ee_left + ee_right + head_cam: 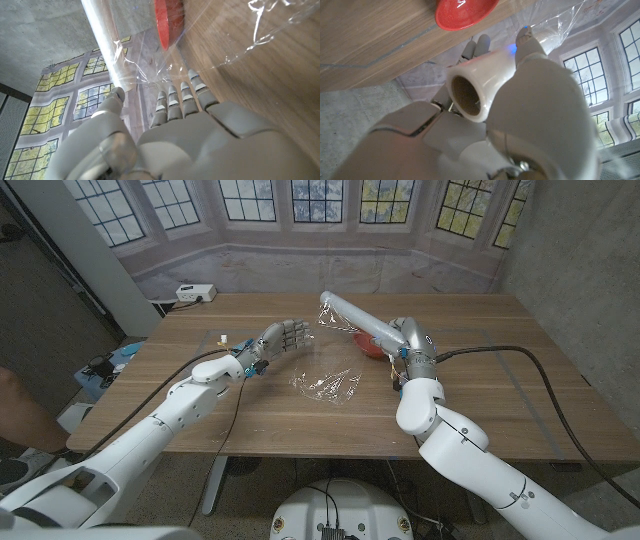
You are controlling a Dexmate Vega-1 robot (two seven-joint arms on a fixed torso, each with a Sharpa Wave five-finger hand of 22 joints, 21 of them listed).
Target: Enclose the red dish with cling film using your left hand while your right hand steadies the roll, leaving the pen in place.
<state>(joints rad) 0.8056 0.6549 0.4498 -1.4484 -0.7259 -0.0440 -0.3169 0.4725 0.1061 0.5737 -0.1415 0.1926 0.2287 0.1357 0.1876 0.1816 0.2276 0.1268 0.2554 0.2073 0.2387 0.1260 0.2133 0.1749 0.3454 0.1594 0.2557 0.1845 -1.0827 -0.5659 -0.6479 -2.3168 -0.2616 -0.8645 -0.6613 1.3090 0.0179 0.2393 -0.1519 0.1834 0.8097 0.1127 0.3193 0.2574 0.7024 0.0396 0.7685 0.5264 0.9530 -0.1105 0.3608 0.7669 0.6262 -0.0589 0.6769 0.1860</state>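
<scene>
Right hand [408, 352] grips the cling film roll [352, 321], held raised above the red dish [368, 346] on the counter [200, 395]. Left hand [283, 337] hovers just left of the roll, fingers [172, 102] extended and apart, holding nothing. A crumpled film piece [326, 386] lies in front of the dish.

1. A wooden table [480, 395] with a brown plank top.
2. A white power strip [196, 293] lies at the table's far left corner, with a cable running off the edge.
3. A small pale object [223, 338] sits on the table's left part; too small to identify.
4. A backdrop [300, 220] printed with leaded windows and stone wall hangs behind the table.
5. A grey concrete wall [575, 250] stands at the right.
6. Blue and dark items [108, 367] sit low down beside the table's left edge; details unclear.
7. Part of a person [20, 415] shows at the left picture edge.
</scene>
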